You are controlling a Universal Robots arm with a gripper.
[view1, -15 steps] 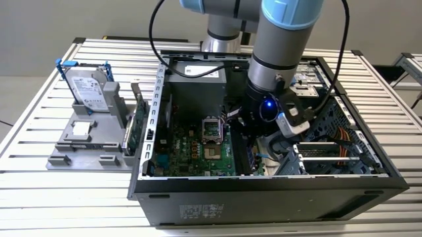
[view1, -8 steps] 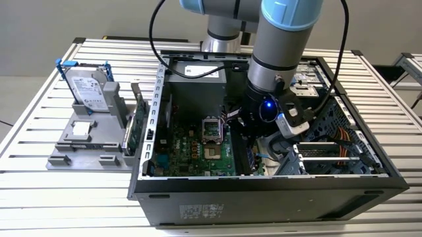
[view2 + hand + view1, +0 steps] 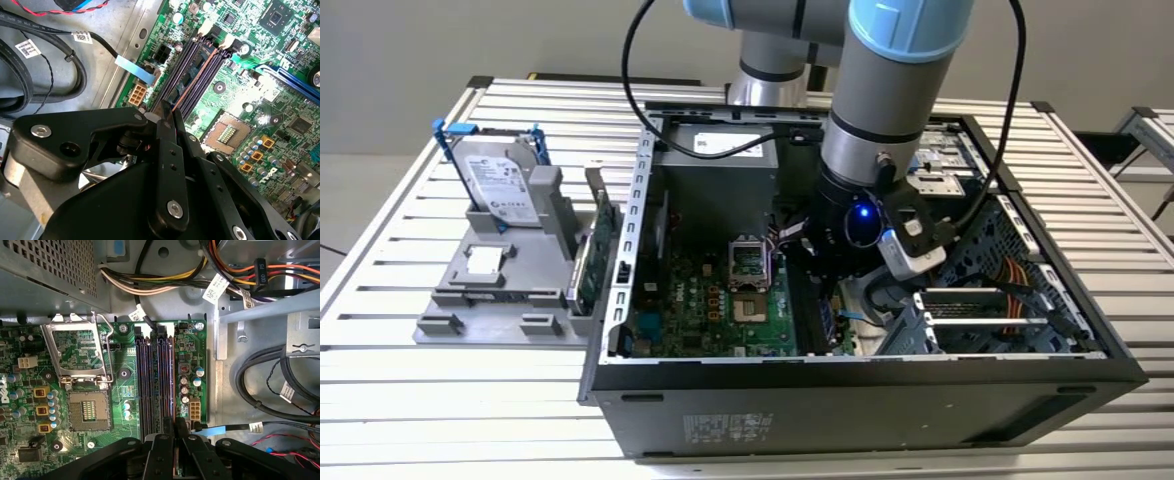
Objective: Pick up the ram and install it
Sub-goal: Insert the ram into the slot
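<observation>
My gripper [image 3: 831, 285] is lowered inside the open computer case [image 3: 854, 400], over the memory slots [image 3: 152, 380] of the green motherboard [image 3: 707, 310]. In both wrist views its black fingers [image 3: 167, 150] are shut on the ram [image 3: 194, 77], which shows edge-on as a thin dark strip with a coppery line. The ram [image 3: 173, 380] runs lengthwise along the slot nearest the small white connector [image 3: 194, 412], its far end at the white slot latches [image 3: 225, 42]. Whether it sits fully down in the slot is hidden by the gripper [image 3: 176, 427].
The processor socket [image 3: 87, 410] lies beside the slots. Bundled cables [image 3: 260, 390] and a metal drive cage [image 3: 987, 320] crowd the other side. Outside the case, at the exterior view's left, a grey holder [image 3: 494, 290] carries a silver hard drive [image 3: 500, 180] and a green card [image 3: 591, 262].
</observation>
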